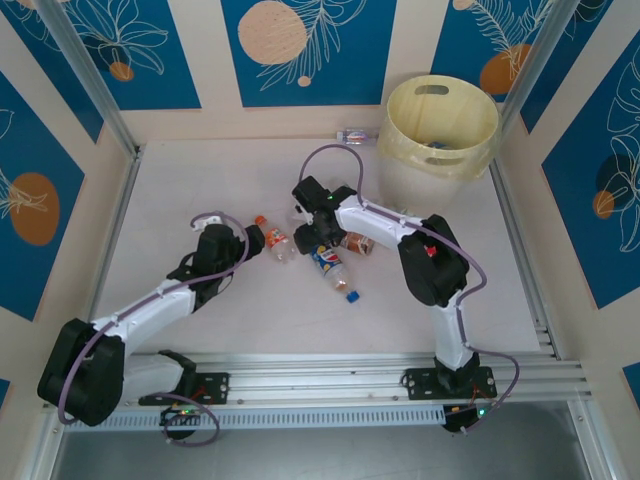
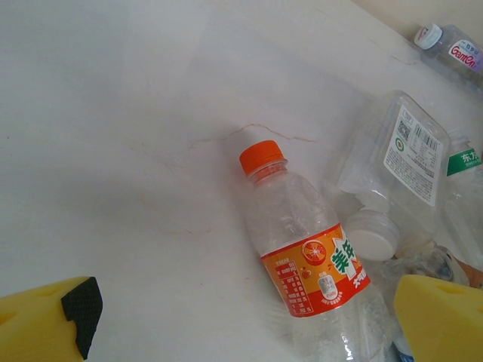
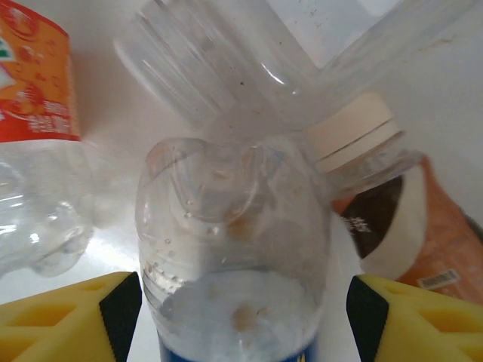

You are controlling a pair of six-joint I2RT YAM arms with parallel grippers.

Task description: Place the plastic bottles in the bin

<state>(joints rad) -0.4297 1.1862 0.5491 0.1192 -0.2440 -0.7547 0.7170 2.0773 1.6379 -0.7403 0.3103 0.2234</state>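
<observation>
**Right gripper straddles blue-labelled bottle**

Pale yellow bin stands far right on the surface. Bottles cluster mid-surface; the right jaws sit spread either side of one. Left gripper, spread wide, hovers over the orange-labelled bottle.

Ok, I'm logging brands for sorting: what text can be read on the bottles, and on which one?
"GanTen", cut off by the frame: bottle by the far wall.
"美年": orange-capped bottle, on its orange label.
"东方": green-label bottle.
Barcode-label bottle: print too small to read.
Brown-label bottle: print too blurred to read.
</observation>
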